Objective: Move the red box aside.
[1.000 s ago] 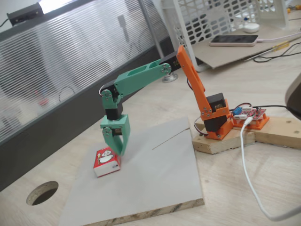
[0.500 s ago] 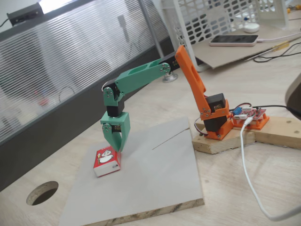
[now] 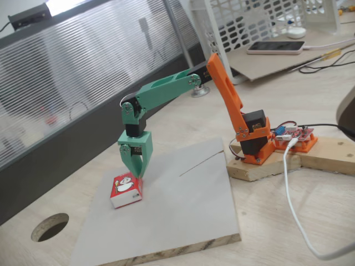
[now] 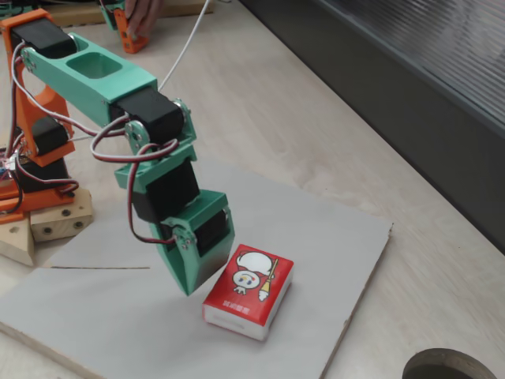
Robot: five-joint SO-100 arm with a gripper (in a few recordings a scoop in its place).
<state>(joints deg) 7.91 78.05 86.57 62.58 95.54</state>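
Hovering at the red box (image 3: 126, 190), your green gripper (image 3: 137, 169) pointed down at a slant, tips by the box's right-hand long edge in one fixed view. From the other fixed view the gripper (image 4: 192, 280) sat just left of the red box (image 4: 249, 290), tip low beside the carton's side; contact could not be confirmed. Fingers looked drawn together into one wedge, nothing held between them. You had the box lying flat on the grey board (image 3: 183, 205), cartoon figure facing up, white edges showing, near the board's left corner in the first fixed view. Board rested on the wooden table (image 3: 260, 221). Round hole in the table (image 3: 50, 226) sat near the board's left corner, apart from the box. Arm's orange base (image 3: 252, 141) stood on a wooden block (image 3: 260, 166) at the board's right side, with a red circuit board (image 3: 297, 136) and a white cable (image 3: 294, 205) next to it. Phone (image 3: 275, 47) lay far back.
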